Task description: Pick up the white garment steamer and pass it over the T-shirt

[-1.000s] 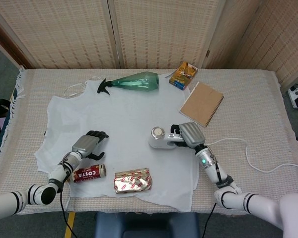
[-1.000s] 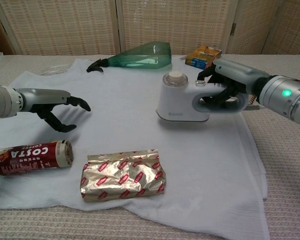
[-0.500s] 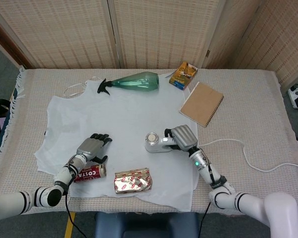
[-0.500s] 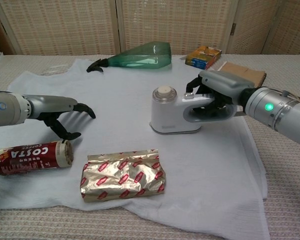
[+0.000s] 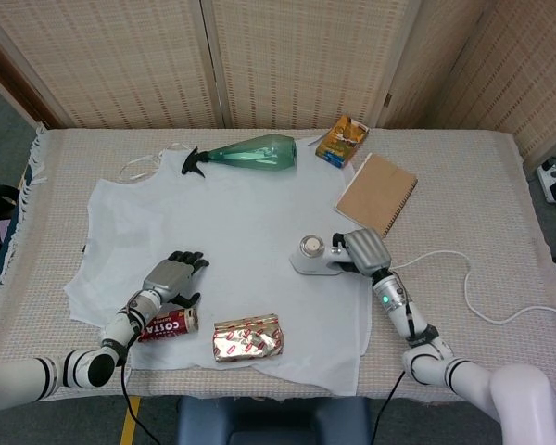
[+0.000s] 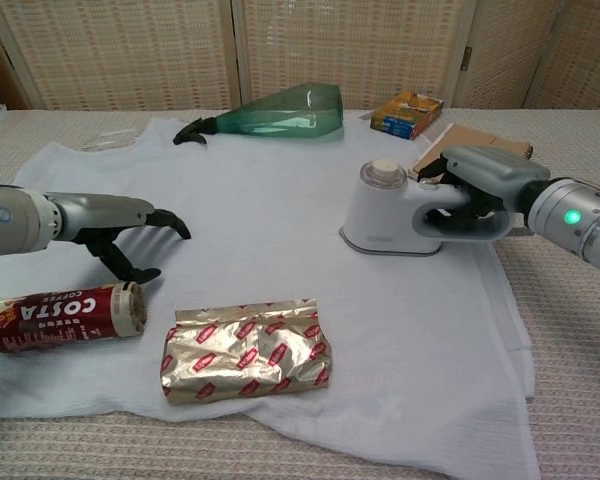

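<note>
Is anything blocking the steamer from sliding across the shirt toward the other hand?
Nothing directly. The right hand grips the steamer, and bare T-shirt lies ahead. The foil packet and Costa can sit nearer the front edge.

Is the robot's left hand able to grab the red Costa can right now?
Probably yes. The left hand rests on the T-shirt with fingers apart and nothing in it, just behind the Costa can lying on the T-shirt. Nothing stands between them; the foil packet lies off to the side.

"COSTA COFFEE" reads along the red can (image 6: 60,316) lying on the T-shirt (image 6: 270,190). The foil packet (image 6: 246,350) just beside that can bears red print too small to read.
</note>
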Available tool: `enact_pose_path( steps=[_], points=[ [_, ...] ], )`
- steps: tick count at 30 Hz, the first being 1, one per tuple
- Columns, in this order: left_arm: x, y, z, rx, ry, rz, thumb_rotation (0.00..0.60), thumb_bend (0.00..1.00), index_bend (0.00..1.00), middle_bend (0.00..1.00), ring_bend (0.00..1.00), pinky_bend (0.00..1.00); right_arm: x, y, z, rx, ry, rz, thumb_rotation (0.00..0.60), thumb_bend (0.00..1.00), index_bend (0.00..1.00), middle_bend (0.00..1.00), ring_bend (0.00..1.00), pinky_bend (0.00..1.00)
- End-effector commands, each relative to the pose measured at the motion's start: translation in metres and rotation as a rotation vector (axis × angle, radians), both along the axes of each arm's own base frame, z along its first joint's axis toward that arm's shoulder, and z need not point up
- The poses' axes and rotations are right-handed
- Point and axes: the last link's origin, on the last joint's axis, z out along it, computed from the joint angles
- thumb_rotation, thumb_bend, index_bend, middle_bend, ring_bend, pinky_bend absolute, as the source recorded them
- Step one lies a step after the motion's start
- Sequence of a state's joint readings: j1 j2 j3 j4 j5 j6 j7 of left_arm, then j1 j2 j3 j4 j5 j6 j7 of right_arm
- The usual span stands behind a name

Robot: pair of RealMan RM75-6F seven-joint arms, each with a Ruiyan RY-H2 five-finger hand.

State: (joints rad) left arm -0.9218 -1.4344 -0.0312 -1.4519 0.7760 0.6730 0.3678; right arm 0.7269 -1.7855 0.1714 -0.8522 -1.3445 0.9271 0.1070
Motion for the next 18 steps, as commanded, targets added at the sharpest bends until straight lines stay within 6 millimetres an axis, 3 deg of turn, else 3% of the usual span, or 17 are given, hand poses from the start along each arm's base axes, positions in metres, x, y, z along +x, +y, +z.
enact_pose_path(
  steps=[1, 7, 12, 18],
  points=[
    [0.001, 0.000, 0.001, 0.001, 0.000, -0.003, 0.450, 0.48, 0.16, 0.08, 0.00, 0.00, -0.011, -0.003, 0.013, -0.038, 0.005, -0.021, 0.600, 0.66, 0.73, 0.80, 0.86, 0.91],
    [0.002, -0.001, 0.003, 0.002, -0.011, -0.001, 0.451, 0.48, 0.16, 0.08, 0.00, 0.00, -0.020, -0.007, 0.040, -0.101, -0.044, -0.041, 0.600, 0.66, 0.73, 0.80, 0.86, 0.91],
    [0.003, -0.001, 0.004, 0.010, -0.014, -0.013, 0.449, 0.48, 0.16, 0.08, 0.00, 0.00, 0.016, -0.002, 0.042, -0.075, -0.164, 0.035, 0.600, 0.66, 0.73, 0.81, 0.87, 0.92],
    [0.005, -0.001, 0.003, 0.011, -0.015, -0.020, 0.452, 0.48, 0.16, 0.08, 0.00, 0.00, 0.060, 0.005, 0.011, 0.006, -0.161, 0.108, 0.600, 0.66, 0.72, 0.81, 0.87, 0.92]
  ],
)
